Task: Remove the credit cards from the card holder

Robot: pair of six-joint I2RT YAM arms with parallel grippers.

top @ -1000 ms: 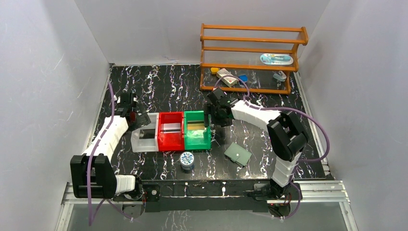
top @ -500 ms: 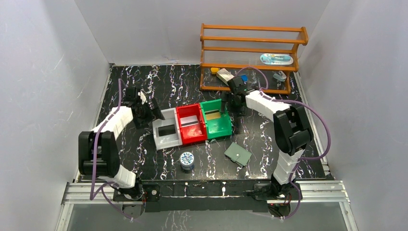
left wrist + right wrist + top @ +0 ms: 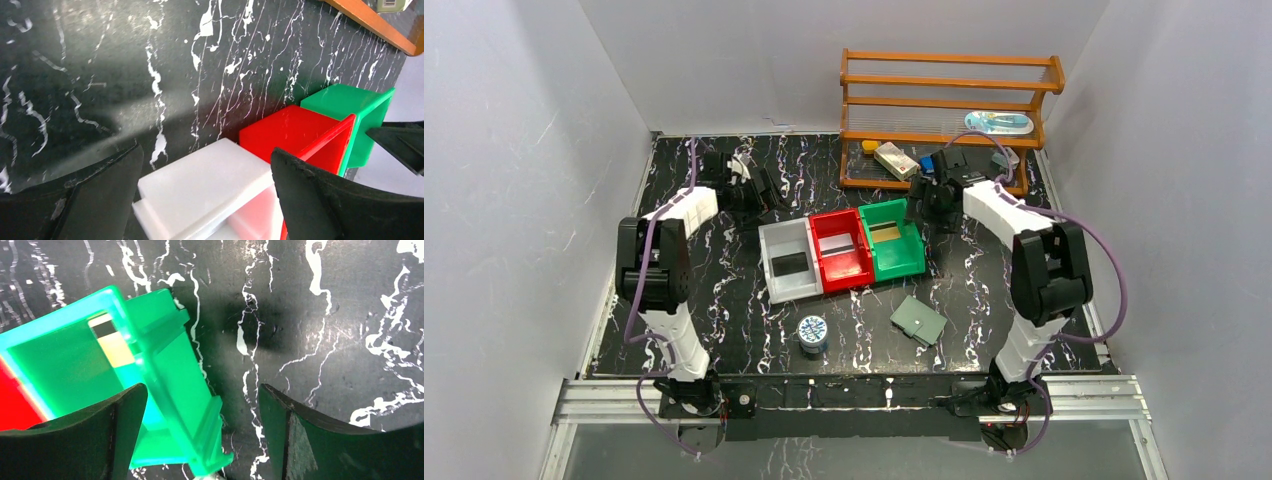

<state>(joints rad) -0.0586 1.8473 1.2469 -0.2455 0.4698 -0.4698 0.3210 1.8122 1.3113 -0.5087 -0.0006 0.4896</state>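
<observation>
The card holder (image 3: 918, 320) lies shut and flat on the table, front right, apart from both grippers. A black card (image 3: 790, 264) lies in the white bin (image 3: 776, 285), a silver-grey card (image 3: 837, 243) in the red bin (image 3: 855, 274), and a gold card (image 3: 886, 231) in the green bin (image 3: 905, 257). My left gripper (image 3: 759, 193) is open at the white bin's far left corner; the bin's wall (image 3: 210, 175) shows between its fingers. My right gripper (image 3: 927, 207) is open astride the green bin's right wall (image 3: 175, 370), and the gold card (image 3: 116, 347) shows inside.
A round blue-and-white tin (image 3: 812, 331) stands in front of the bins. A wooden rack (image 3: 949, 120) with small items stands at the back right, close behind the right gripper. White walls enclose the table on the left, back and right.
The row of three bins has slid away and to the right and turned. Both grippers have moved toward the back with it. The card holder and tin have not moved.
</observation>
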